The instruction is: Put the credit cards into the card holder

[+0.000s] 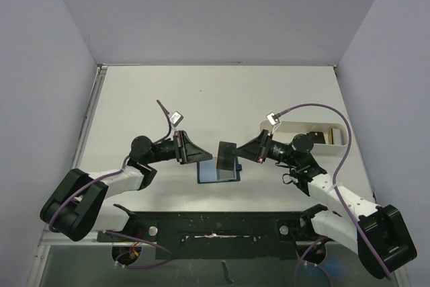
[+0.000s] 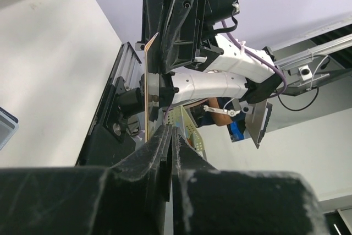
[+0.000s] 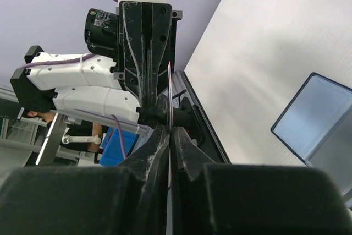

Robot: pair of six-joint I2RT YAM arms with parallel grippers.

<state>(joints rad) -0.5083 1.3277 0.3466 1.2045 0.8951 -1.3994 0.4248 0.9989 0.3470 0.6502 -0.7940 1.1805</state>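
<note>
Credit card (image 1: 227,154) is held pinched in the right gripper (image 1: 240,156) high above the opened card holder (image 1: 213,175), faced by the closed left gripper (image 1: 209,156).

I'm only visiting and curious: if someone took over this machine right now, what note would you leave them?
Left gripper: shut, nothing visibly in it, tips close to the card's edge.
Right gripper: shut on a dark card, held over the card holder.
Card holder: open, flat on the table between the arms.
Tray: to the right, something tan inside, possibly more cards.
Done: one card is in hand.
Left: slide it into the holder. Whether any card is already inside cannot be told.
</note>
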